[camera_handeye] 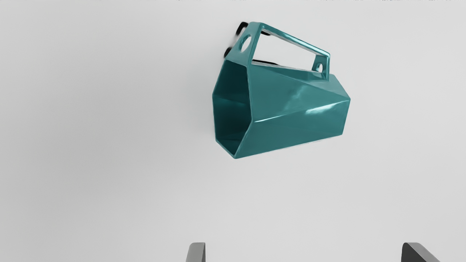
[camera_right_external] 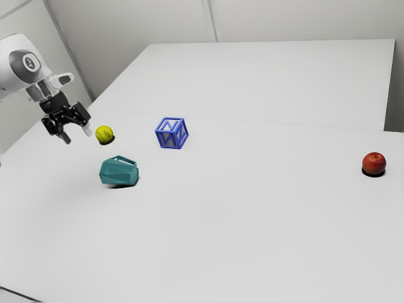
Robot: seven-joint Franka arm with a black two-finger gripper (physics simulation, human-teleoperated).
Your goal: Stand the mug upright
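Mug (camera_right_external: 118, 173) lies on its side, apart from the tool (camera_right_external: 77, 136).

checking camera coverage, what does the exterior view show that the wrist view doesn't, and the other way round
Exterior view: the white arm, yellow-green ball, blue cube and red apple.
Wrist view: the open mouth of the teal mug, with its dark inside.
Both: the mug on its side, its handle, the pale table and the end effector's parted fingers.
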